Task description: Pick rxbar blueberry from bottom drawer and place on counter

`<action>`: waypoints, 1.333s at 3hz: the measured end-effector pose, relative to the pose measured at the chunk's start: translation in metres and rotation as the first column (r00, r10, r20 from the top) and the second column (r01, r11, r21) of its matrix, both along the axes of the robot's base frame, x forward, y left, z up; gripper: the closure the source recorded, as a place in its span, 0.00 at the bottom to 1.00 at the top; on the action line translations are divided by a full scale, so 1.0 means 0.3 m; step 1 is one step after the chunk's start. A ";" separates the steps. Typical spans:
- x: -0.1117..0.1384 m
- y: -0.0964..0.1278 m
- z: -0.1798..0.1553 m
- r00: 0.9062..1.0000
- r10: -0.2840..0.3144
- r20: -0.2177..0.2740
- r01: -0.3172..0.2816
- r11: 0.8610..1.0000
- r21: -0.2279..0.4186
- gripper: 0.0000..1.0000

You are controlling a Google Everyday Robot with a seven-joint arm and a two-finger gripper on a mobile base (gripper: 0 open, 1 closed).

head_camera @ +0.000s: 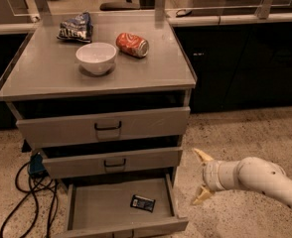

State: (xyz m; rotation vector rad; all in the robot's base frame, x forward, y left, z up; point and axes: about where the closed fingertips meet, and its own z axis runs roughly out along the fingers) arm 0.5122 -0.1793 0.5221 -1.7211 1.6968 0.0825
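Lying flat on the smooth floor of the pulled-out shallow grey metal bottom drawer (99, 207) is the small dark wrapped rxbar blueberry (143, 203), toward the drawer's 3 o'clock side, near the right wall. Out past that wall, again at 3 o'clock, the pale rounded arm's gripper (195, 177) hovers, its two yellowish pointed fingers spread wide and empty. Up on the matte grey metal counter (46, 76) sit a glossy white round bowl (97, 57), a dented red soda can (132, 44) on its side and a crinkled dark-blue snack bag (75, 27).
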 end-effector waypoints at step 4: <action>-0.186 0.570 -0.746 0.908 0.285 -0.309 -0.176 0.925 0.335 0.00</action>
